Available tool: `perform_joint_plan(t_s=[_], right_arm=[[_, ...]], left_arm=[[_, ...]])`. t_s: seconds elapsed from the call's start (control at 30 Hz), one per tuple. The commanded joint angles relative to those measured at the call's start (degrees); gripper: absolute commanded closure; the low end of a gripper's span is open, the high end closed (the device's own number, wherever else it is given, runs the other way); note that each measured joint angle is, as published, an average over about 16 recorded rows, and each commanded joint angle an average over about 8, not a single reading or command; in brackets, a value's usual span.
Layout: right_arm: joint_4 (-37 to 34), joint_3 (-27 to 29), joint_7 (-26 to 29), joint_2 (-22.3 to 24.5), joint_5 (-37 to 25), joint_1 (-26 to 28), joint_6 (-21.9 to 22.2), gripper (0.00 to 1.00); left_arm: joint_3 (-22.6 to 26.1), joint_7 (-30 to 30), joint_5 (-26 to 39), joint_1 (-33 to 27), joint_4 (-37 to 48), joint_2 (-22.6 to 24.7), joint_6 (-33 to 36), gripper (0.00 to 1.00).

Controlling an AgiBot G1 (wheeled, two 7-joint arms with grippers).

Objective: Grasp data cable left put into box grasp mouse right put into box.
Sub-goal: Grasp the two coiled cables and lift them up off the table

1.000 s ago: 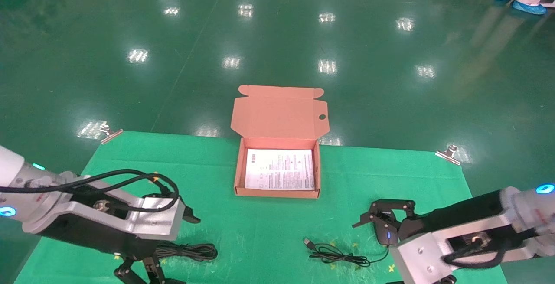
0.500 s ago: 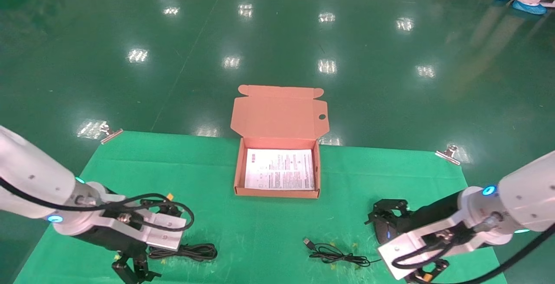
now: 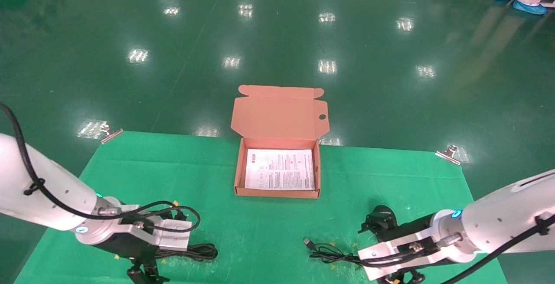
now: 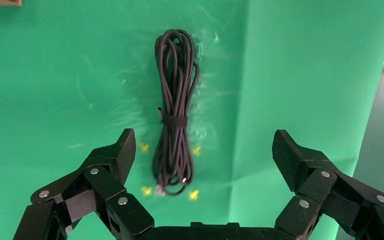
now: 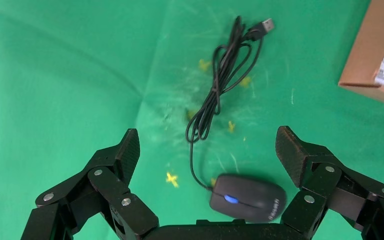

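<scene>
Both end effectors hang low over a worktop [image 3: 269, 232] draped in bright green cloth, clipped at its far corners, with a glossy dark green floor [image 3: 277, 37] behind and a person's blue-covered feet at the upper right of the head view.

The left end effector [image 4: 202, 155] has its fingers [image 4: 122, 152] spread wide apart, holding nothing. In its wrist view the data cable [image 4: 174, 110], a tight black bundle bound by a strap, lies flat on the cloth between the two fingertips, nearer the left-hand one, and runs away toward the top of the frame.

The right end effector [image 5: 207, 152] is likewise wide apart and empty. The mouse [image 5: 248, 198] sits at the bottom centre of that wrist view, between the fingers and close to the right-hand one, its blue light showing; its thin cord [image 5: 220, 80] loops away to a USB plug near the top.

The box [image 3: 277, 193] stands open at the centre of the head view, lid tipped back, a white printed sheet [image 3: 280, 169] inside.

In the head view the left arm covers part of the data cable [image 3: 190, 251], and the mouse [image 3: 381, 214] seems to be the dark shape at the right wrist, though that is hard to make out.
</scene>
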Motion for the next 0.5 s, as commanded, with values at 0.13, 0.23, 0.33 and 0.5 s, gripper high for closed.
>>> perform_joint_plan(t_s=[0.13, 0.23, 0.33, 0.5], right_arm=[[-5.3, 0.2, 1.2, -2.4, 0.9, -1.2, 1.9, 0.00], [-8.8, 0.1, 0.7, -4.2, 0.9, -1.4, 3.0, 0.00], [-11.8, -0.1, 0.3, -5.8, 0.4, -1.6, 4.1, 0.00], [-15.8, -0.6, -0.4, -8.4, -0.7, -1.9, 6.2, 0.00]], left_arm=[[-0.3, 1.8, -0.6, 0.9, 6.8, 2.0, -2.3, 0.00], [-0.4, 3.1, -0.9, 1.0, 10.9, 3.5, -3.5, 0.00], [-0.6, 4.5, -1.1, 1.0, 14.7, 4.9, -4.6, 0.00], [-0.7, 6.8, -1.2, 0.9, 20.7, 7.3, -6.6, 0.00]])
